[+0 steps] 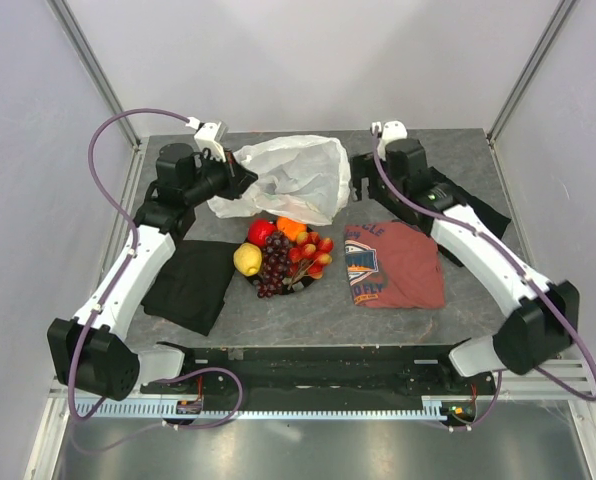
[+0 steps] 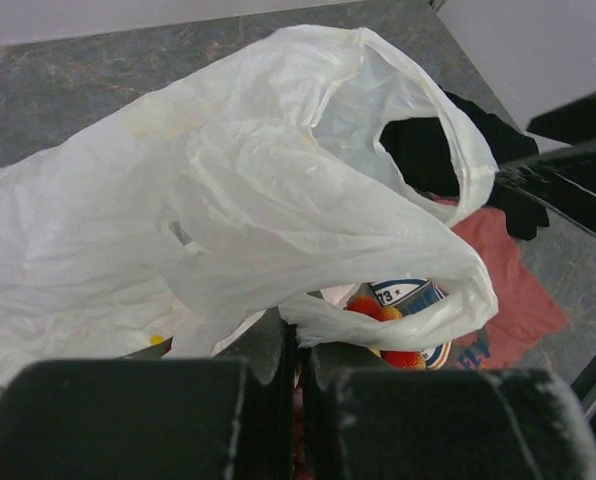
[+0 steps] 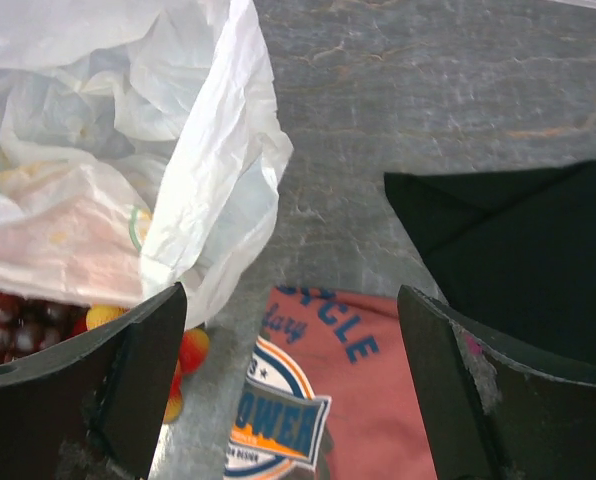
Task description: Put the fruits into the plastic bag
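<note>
The left arm [image 1: 128, 275] and right arm [image 1: 483, 245]: white shells, black joints and bases, a purple cable [image 1: 90, 152] trailing each (thin, looping); broad black fingers [image 3: 498, 410] look scuffed, possibly chipped.

A robotics lab cell: white panel walls [image 1: 308, 60], aluminium frame posts [image 1: 96, 68], grey table [image 1: 278, 320].

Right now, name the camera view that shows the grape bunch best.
The top external view: the grape bunch lies in full sight between the lemon and the small red fruits. The right wrist view catches only a few grapes at its left edge, below the plastic bag. The left wrist view shows none of it.
</note>
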